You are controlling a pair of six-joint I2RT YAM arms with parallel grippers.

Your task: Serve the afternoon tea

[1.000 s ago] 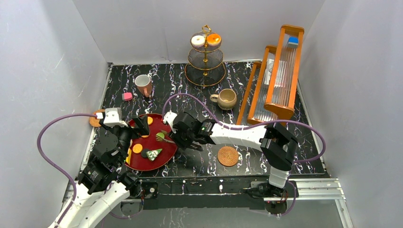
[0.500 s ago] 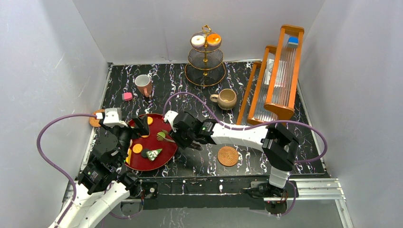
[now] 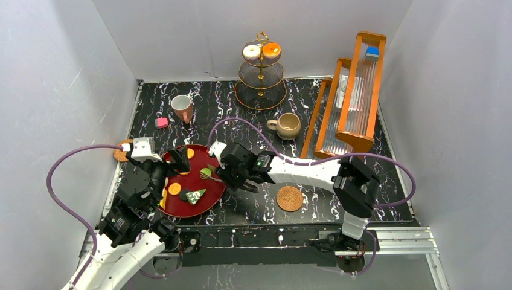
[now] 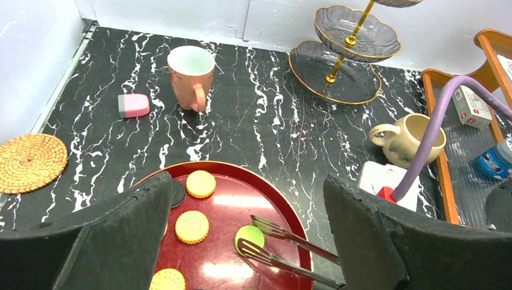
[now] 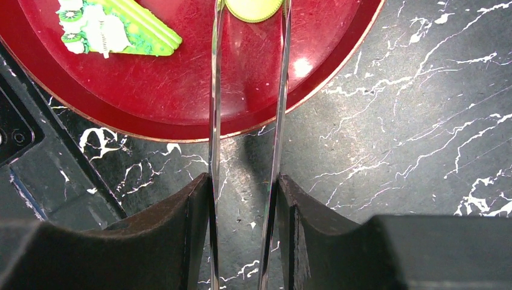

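Down at 8 o'clock on the table (image 3: 217, 103), the red tray (image 3: 211, 187) is partly buried under the left arm in the top view, so I can't count everything on it. In the right wrist view the green round pastry (image 4: 249, 234) gets cut off at the top edge. I honestly can't tell whether the tongs (image 5: 214, 109) are squeezing it or just sitting either side of it.

What does show on the tray: that green one toward its 2 o'clock edge, a few tan cookies (image 4: 192, 226) on the 9 o'clock half, and a kiwi-topped cake slice (image 5: 118, 27) near 6.

The gold three-tier stand (image 3: 261, 78) is at the table's 12 o'clock, with a white donut (image 3: 251, 51) and an orange donut (image 3: 272, 49) on top. The white mug (image 3: 182, 107), pinkish outside, stands at 11, with a pink-and-white pastry (image 3: 161, 122) at its 8 o'clock. The beige mug (image 3: 288, 125) is at 1. One woven coaster (image 3: 289, 198) lies at 5, and another coaster (image 3: 121, 151) peeks out at 9.

The right hand (image 5: 244, 181) is clamped narrow on the tongs' two arms, tips flanking the green pastry. The left hand (image 4: 247, 184) hangs wide open over the tray around its 10 o'clock, holding nothing.
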